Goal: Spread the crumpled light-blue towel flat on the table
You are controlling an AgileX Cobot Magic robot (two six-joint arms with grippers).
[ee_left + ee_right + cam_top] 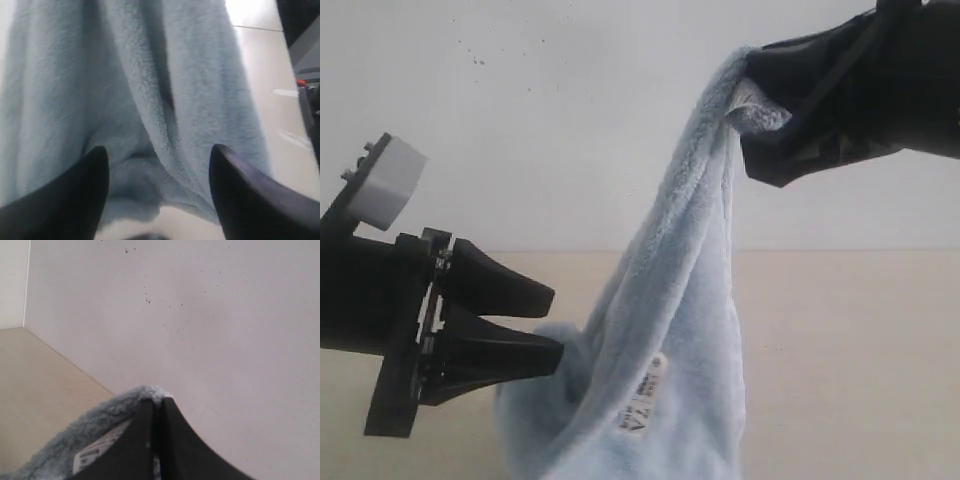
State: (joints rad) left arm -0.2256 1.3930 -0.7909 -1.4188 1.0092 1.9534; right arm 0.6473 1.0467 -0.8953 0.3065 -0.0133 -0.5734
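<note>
The light-blue towel (pixel 670 330) hangs in long folds from my right gripper (pixel 752 98), which is shut on its top corner high above the table (pixel 850 350). A white tag (pixel 642 404) shows on the lower part of the cloth. In the right wrist view the two fingers press together with fuzzy towel (pixel 75 440) and a tag (pixel 97 446) beside them. My left gripper (pixel 558 325) stands open low at the left, its fingertips at the hanging towel's edge. In the left wrist view the towel (pixel 150 100) fills the space ahead of the spread fingers (pixel 235 185).
A white speckled wall (pixel 570 120) rises behind the beige table. The towel's lower end bunches near the bottom of the exterior view. Dark robot parts (pixel 305 75) show at one edge of the left wrist view.
</note>
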